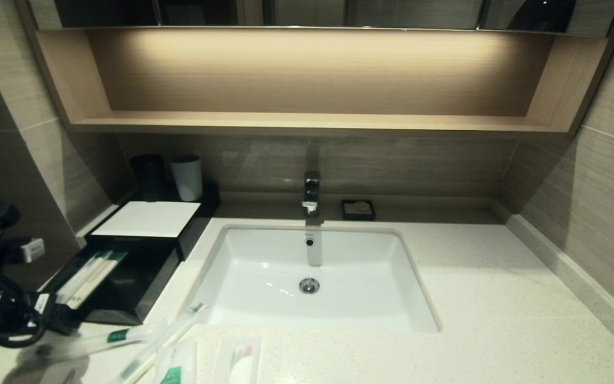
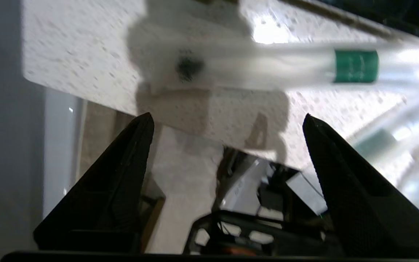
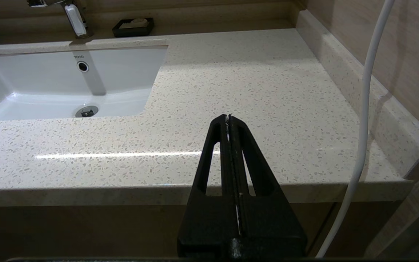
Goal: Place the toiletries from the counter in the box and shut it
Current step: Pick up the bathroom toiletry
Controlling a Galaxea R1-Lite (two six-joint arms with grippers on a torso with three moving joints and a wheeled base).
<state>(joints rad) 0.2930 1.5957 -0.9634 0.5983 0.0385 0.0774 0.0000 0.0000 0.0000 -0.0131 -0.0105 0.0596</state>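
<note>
Near table edge, toothbrush packet (image 2: 267, 67) lies crosswise just beyond left pincer (image 2: 227, 120), tips apart, empty; right pincer (image 3: 228, 117) together, far right.

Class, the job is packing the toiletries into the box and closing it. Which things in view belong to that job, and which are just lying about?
Belong to the job:
- toothbrush packets on the counter
- green-marked sachet
- packet with white round piece
- box, drawer open, packets inside
- left end effector, open

Just lying about:
- black cup
- white cup
- soap dish
- tap
</note>
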